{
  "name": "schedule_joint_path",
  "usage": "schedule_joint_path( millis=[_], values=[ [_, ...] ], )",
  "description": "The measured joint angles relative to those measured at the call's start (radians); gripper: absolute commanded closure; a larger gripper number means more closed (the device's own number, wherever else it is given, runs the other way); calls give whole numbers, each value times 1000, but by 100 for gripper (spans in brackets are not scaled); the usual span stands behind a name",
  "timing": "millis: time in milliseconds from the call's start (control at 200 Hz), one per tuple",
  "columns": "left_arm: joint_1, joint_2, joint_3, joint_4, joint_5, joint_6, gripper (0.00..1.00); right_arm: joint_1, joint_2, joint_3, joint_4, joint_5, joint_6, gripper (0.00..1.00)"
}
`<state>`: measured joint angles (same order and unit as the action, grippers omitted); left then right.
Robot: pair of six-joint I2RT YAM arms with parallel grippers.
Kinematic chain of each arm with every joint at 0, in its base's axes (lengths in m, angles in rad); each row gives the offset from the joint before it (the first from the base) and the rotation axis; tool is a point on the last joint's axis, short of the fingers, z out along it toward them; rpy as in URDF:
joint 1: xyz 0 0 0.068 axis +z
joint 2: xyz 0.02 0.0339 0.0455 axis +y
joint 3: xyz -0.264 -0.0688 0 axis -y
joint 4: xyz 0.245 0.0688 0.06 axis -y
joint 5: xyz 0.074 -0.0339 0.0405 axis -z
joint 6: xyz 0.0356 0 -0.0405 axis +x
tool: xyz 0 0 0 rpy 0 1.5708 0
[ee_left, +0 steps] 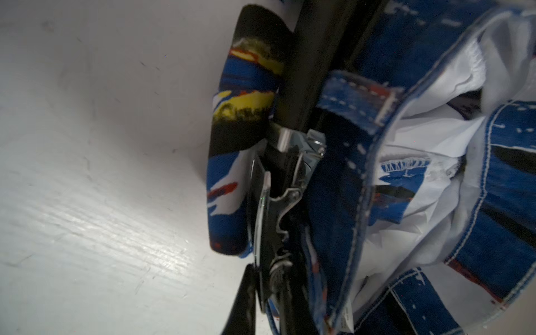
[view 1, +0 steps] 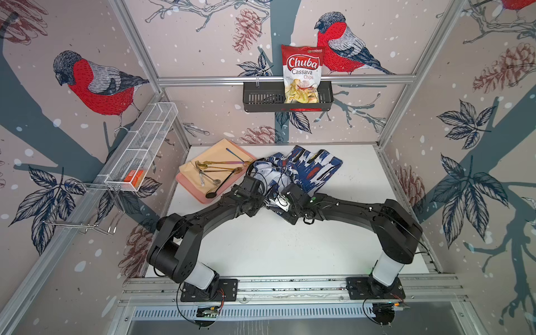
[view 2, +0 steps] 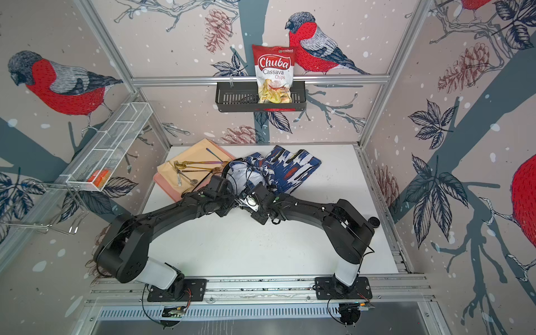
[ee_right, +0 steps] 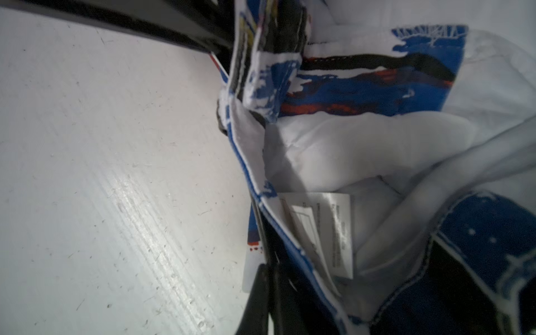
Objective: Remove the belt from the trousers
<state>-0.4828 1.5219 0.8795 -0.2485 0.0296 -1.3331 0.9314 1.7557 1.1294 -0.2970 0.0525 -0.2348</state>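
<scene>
The belt (ee_left: 301, 95) is seen in the left wrist view as a black strap running along the trousers' waistband under a blue loop, with its silvery buckle (ee_left: 293, 162) pressed against the fabric. The trousers (view 1: 313, 171) are bunched at the far middle of the white table (view 1: 290, 246) in both top views, their legs spread toward 1 o'clock and their waist turned open to show white lining.

The left gripper (ee_left: 272, 255) is closed at the buckle end of the belt; whether strap or metal is pinched cannot be told. The right gripper (ee_right: 269, 290) is closed at the waistband edge beside a white care label (ee_right: 333, 232); what it holds cannot be told.

A pink tray (view 1: 191, 185) of cutlery lies at 10 o'clock, its edge just beside the trousers. Bare table is left from 3 to 9 o'clock on the near side, and at 2 o'clock toward the wall.
</scene>
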Motion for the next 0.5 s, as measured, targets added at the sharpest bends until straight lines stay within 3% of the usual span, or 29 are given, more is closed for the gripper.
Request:
schedule_joint_path(
  millis=[255, 500],
  values=[
    [34, 16, 28, 39, 69, 33, 100, -94, 26, 46, -6, 24, 81, 100],
    [57, 45, 40, 80, 120, 59, 100, -122, 9, 54, -55, 74, 144, 100]
  ],
)
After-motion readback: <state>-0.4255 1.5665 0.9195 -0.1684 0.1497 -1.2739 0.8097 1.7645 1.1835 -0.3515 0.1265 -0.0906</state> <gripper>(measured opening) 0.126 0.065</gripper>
